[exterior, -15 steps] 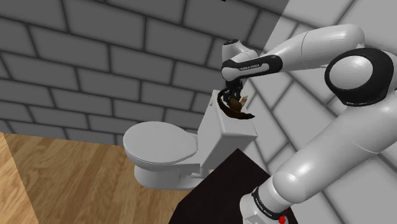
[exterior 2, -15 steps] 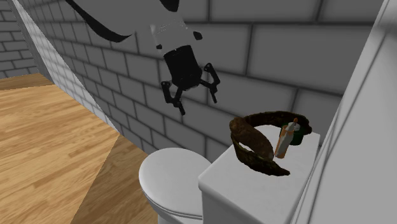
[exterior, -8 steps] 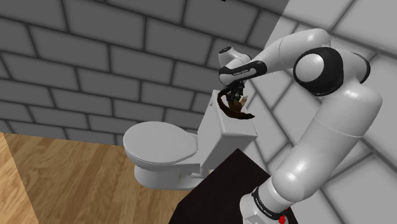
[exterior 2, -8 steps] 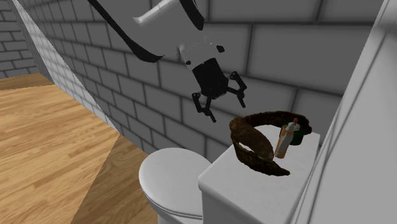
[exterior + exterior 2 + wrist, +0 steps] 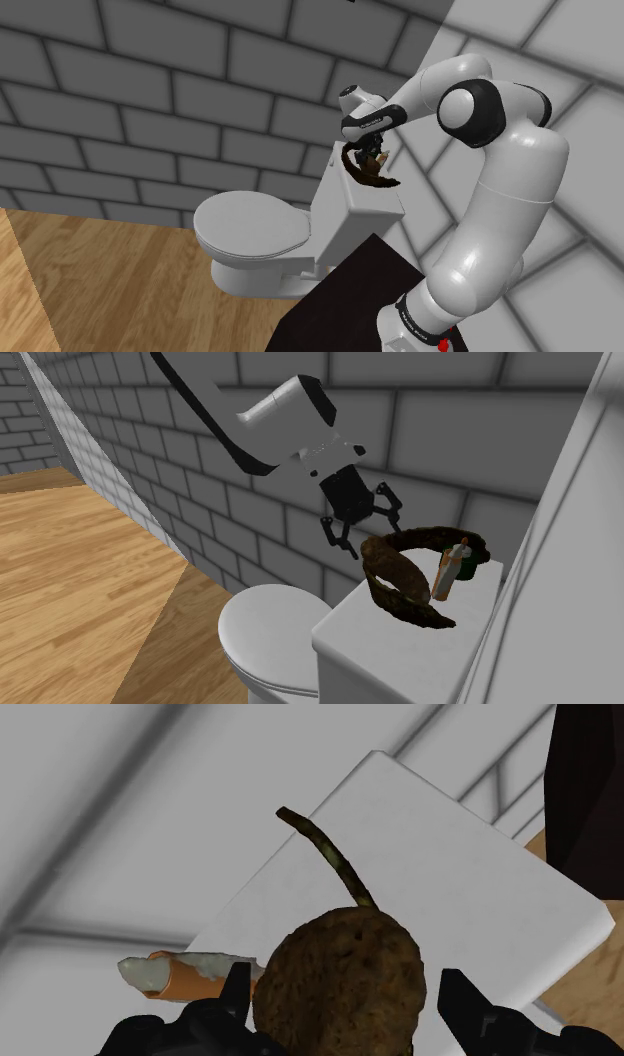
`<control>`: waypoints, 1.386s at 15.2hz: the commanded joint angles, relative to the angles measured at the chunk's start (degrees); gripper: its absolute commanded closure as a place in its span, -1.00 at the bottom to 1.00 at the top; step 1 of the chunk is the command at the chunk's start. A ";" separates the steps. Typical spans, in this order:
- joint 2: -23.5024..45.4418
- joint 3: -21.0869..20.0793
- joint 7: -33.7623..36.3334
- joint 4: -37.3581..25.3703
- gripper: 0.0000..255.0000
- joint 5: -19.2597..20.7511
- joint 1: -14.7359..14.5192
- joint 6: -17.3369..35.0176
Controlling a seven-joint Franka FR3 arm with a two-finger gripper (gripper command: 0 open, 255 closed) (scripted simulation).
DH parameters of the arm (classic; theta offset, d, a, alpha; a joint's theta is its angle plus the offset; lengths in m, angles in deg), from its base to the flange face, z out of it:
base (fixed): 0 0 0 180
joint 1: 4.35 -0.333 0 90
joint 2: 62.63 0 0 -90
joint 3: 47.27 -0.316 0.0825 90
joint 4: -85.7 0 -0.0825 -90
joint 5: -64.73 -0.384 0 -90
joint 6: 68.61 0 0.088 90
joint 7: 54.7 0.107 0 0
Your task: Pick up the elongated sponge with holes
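My black two-finger tool (image 5: pixel 364 530) hangs spread open, grasping nothing, just above the brown, elongated, curved sponge (image 5: pixel 395 590), which lies on the white toilet tank lid (image 5: pixel 375 647) beside a small orange bottle (image 5: pixel 447 577).

light: I see even, fairly bright render light | back wall (image 5: pixel 150 90) mid-grey, side wall (image 5: pixel 590 40) paler | soft dark shadow patches on side wall | wood floor (image 5: pixel 100 290) warmly lit

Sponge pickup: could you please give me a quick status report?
Gripper open, over brown sponge end. Sponge on toilet tank lid, not held. Small orange bottle close beside it.
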State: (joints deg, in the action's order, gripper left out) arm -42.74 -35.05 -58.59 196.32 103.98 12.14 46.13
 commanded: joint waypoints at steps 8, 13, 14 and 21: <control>1.08 0.03 1.05 0.61 1.00 0.31 0.07 1.40; 1.11 0.02 1.07 0.59 1.00 0.30 0.06 1.40; 1.07 0.02 1.04 0.59 1.00 0.30 0.06 1.36; -2.08 -0.05 -1.40 -0.48 1.00 -0.29 -0.23 -2.19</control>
State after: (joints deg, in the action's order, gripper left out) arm -44.37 -35.11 -59.52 196.19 103.78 11.93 44.55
